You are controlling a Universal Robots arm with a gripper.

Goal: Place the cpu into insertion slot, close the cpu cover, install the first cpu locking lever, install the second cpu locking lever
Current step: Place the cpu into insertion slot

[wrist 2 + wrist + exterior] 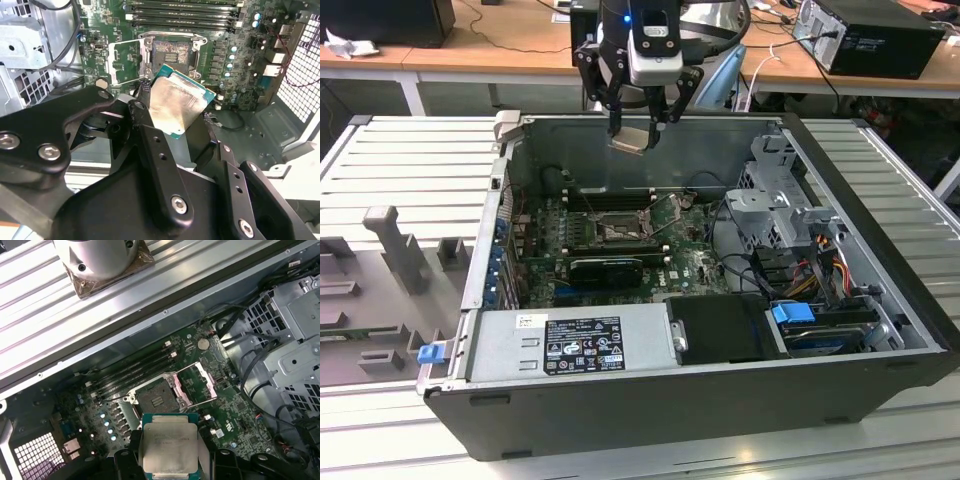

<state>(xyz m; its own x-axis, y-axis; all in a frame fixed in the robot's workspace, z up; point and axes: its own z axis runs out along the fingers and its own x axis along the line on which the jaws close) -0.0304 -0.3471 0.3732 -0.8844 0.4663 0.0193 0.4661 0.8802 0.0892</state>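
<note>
My gripper [636,130] hangs above the inside of the open computer case [650,410], shut on the cpu [632,139]. The chip is a thin square with a pale silver face, held by two opposite edges and tilted in the second wrist view [177,105]. It also appears in the first wrist view [170,446]. Below it, on the green board, lies the insertion slot [619,232], a dark square socket with nothing in it [172,52] [155,401]. The cpu cover [127,62] [196,385] is swung up beside the socket.
Long black memory slots [605,198] run behind the socket and a black card [606,268] lies in front of it. A power supply [575,345] fills the near side. A drive cage [780,200] and cables stand at the exterior view's right. Grey fixtures [390,250] sit outside the case.
</note>
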